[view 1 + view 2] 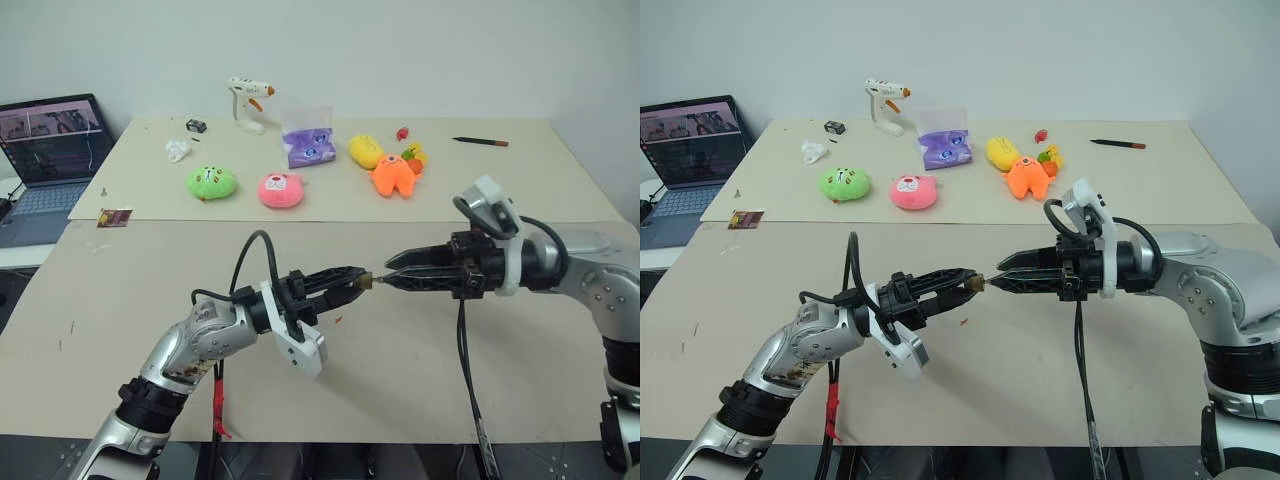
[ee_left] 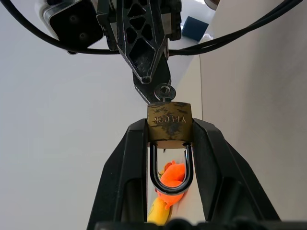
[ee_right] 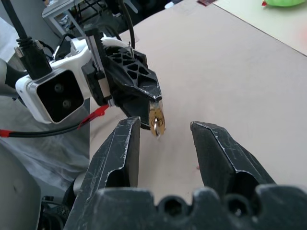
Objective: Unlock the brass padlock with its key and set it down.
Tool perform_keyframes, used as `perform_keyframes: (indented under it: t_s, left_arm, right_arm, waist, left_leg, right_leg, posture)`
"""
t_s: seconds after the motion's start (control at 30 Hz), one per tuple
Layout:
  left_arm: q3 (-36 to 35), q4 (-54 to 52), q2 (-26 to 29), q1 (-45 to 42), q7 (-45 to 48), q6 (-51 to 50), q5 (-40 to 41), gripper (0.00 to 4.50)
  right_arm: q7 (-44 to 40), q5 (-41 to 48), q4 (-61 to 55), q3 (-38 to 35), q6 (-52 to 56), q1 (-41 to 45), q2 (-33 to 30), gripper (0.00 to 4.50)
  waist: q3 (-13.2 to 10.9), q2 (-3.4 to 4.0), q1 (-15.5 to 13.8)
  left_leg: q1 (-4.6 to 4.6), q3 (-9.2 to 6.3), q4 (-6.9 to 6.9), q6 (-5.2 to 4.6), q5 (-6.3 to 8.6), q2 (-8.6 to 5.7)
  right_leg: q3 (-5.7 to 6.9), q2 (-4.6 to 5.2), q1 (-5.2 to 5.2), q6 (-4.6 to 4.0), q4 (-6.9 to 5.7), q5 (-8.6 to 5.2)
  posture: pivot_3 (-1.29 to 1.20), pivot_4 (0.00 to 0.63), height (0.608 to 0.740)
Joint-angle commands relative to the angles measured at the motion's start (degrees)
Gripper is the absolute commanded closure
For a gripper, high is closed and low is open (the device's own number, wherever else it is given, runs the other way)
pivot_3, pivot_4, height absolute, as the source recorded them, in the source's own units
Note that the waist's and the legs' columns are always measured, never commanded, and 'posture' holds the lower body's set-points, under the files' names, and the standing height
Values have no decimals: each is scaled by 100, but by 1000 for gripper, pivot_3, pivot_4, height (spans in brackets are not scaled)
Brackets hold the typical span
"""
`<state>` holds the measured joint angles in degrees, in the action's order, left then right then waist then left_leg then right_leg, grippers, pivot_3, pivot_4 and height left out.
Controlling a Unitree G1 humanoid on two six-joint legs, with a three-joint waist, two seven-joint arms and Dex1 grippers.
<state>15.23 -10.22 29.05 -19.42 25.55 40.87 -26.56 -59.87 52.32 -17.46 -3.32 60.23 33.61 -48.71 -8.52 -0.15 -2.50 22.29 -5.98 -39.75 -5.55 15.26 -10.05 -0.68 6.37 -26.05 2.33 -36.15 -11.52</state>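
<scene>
My left gripper [image 1: 358,280] is shut on the brass padlock [image 2: 169,122] and holds it by its sides above the table, fingers pointing right. Both legs of the silver shackle sit in the body. The key [image 2: 165,91] sticks out of the padlock's keyhole end, its round head facing my right gripper [image 1: 392,272]. That gripper points left, its tips just short of the key. In the right wrist view its fingers [image 3: 125,139] stand apart with the padlock [image 3: 156,120] and key beyond the gap, nothing between them.
The beige table [image 1: 420,380] lies below both hands, with a small red scrap [image 1: 338,321] under them. Farther back lie plush toys [image 1: 212,182], a purple bag [image 1: 308,145], a glue gun [image 1: 246,103] and a pen [image 1: 480,141]. A laptop [image 1: 50,150] sits far left.
</scene>
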Motion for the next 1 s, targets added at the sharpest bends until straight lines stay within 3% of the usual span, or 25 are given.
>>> perform_keyframes:
  t_s: [0.03, 0.37, 1.0]
  left_arm:
    - [-7, -142, -22, 20, -53, -37, 115, 3676]
    - [-4, -150, -31, 68, -67, -27, 110, 3676]
    - [-30, -225, -7, 118, -24, -96, 159, 3676]
  right_arm:
    - [32, 232, -212, -168, 64, 131, -1, 2339]
    - [250, 474, -475, -82, 136, 33, 149, 2339]
    - [328, -96, -363, 337, -282, -128, 550, 2339]
  waist:
    - [0, 0, 4]
    - [0, 0, 7]
    - [0, 0, 13]
  left_leg:
    - [0, 0, 0, -1, 0, 0]
    - [-1, 1, -1, 0, 1, 0]
    - [-2, 1, -2, -1, 1, 0]
  right_leg:
    - [0, 0, 0, 0, 0, 0]
    - [1, -1, 1, 0, 0, 0]
    - [5, -5, 0, 1, -1, 0]
  posture:
    - [0, 150, 740]
    - [0, 150, 740]
    - [0, 150, 740]
